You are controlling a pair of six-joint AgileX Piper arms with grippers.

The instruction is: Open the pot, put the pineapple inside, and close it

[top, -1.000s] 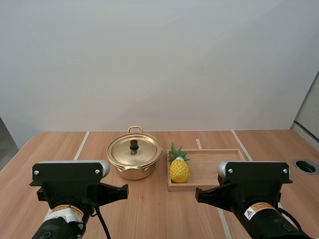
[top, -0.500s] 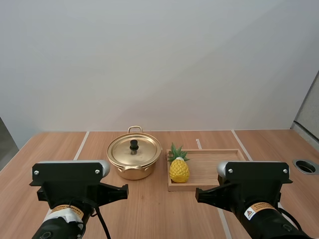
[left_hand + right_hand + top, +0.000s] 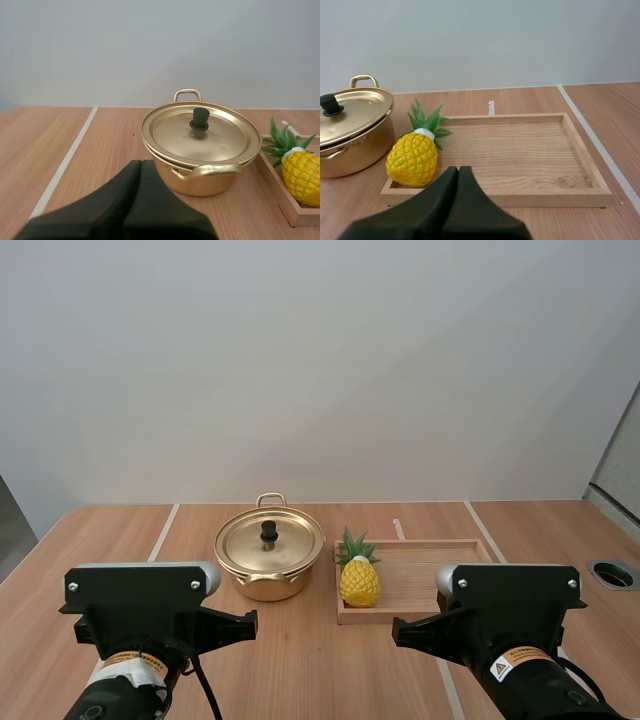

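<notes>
— Has anything moved since a moment ago?

— Nothing. The left arm (image 3: 140, 625) sits at the lower left of the high view and the right arm (image 3: 510, 625) at the lower right, the same spots as before. Pot, pineapple and tray have not shifted either.

— And the left gripper (image 3: 140, 165)?

— Closed on nothing, its fingers together in one dark wedge. The pot (image 3: 270, 558) stands on the table (image 3: 300, 670) ahead of its tip and apart from it, just right of the frame's centre. The lid (image 3: 200, 135) is on, black knob (image 3: 200, 119) up.

— Where's the pineapple (image 3: 359, 575)?

— Just right of the pot, in the tray's (image 3: 440, 570) near left corner, with the leaves pointing away from the arms.

— The right gripper (image 3: 458, 170)?

— Also closed and empty, a dark wedge. The pineapple lies ahead and a little left of its tip, not touching it, and the bare tray floor stretches off to the right.
</notes>
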